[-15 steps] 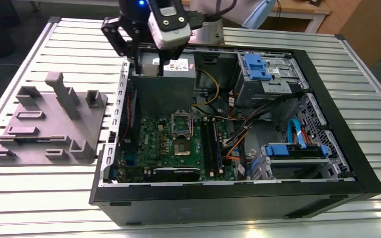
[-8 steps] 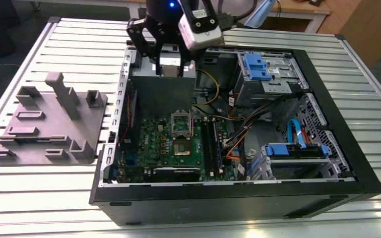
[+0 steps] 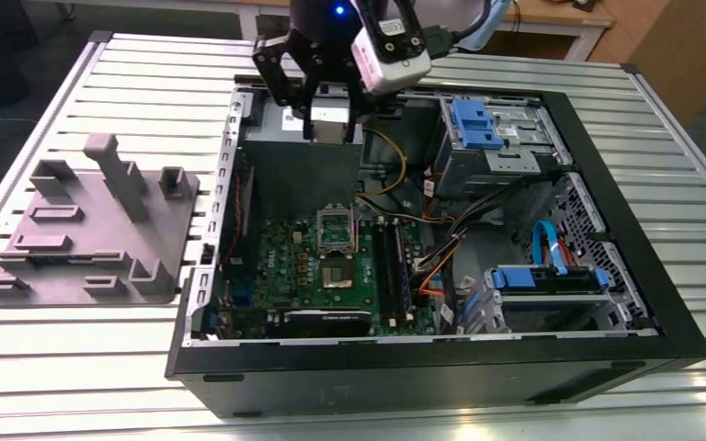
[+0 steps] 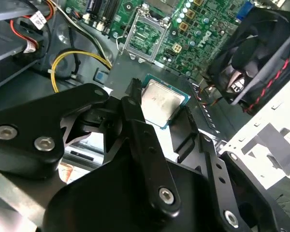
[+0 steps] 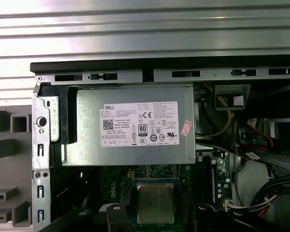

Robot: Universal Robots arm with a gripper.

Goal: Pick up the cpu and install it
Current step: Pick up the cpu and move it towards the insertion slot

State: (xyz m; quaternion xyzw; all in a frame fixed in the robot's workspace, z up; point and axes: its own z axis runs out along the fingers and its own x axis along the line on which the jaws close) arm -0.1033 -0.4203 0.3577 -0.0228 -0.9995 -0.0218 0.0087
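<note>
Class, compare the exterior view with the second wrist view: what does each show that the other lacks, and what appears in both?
Exterior view's own: the grey tray on the slatted table, and the blue drive brackets. Second wrist view's own: the black fan, and the silver top of the cpu, gripped between the fingers. Both: the green motherboard, its open socket and the yellow cable.
</note>
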